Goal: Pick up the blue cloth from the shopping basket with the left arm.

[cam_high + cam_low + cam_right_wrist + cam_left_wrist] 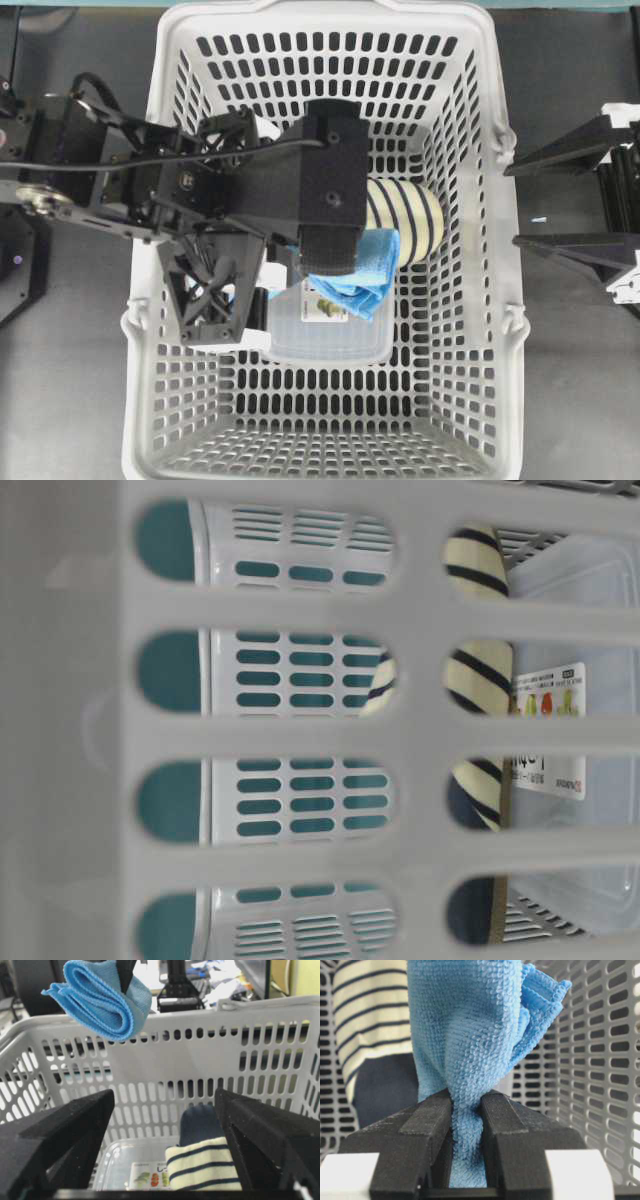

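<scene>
Jaws of left gripper [466,1125] pinch tight on the light sky-blue towel-like cloth [465,1035], which hangs bunched from them, clear of everything and above the rim of the large light grey slotted plastic basket [500,300], roughly over its centre. Right gripper [165,1125] jaws stand wide apart w/ nothing between, outside basket's right wall. Below the cloth, on basket floor: navy and cream-striped slipper [410,220] and clear plastic box w/ label [330,330], side by side.

Left claw [466,1125] clamped tight, wrist angled down; right claw [165,1125] spread wide, level
</scene>
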